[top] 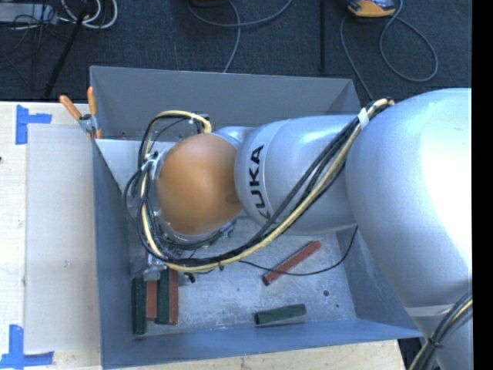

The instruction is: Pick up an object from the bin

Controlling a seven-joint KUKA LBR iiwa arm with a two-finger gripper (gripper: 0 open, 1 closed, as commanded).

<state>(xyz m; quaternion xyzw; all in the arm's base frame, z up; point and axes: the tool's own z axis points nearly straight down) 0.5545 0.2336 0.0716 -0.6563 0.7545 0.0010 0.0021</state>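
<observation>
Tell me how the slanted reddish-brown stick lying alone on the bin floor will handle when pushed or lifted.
The reddish-brown stick looks straight and flat-sided, so it is probably stiff and apt to slide rather than roll. It is slim, so likely light.

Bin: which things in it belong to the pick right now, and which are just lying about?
Likely in the job:
- claw, low in the bin's lower-left corner
- side-by-side bars, green and red, right by the claw

Just lying about:
- lone red bar, slanted on the floor's middle
- lone green bar, near the front wall
</observation>
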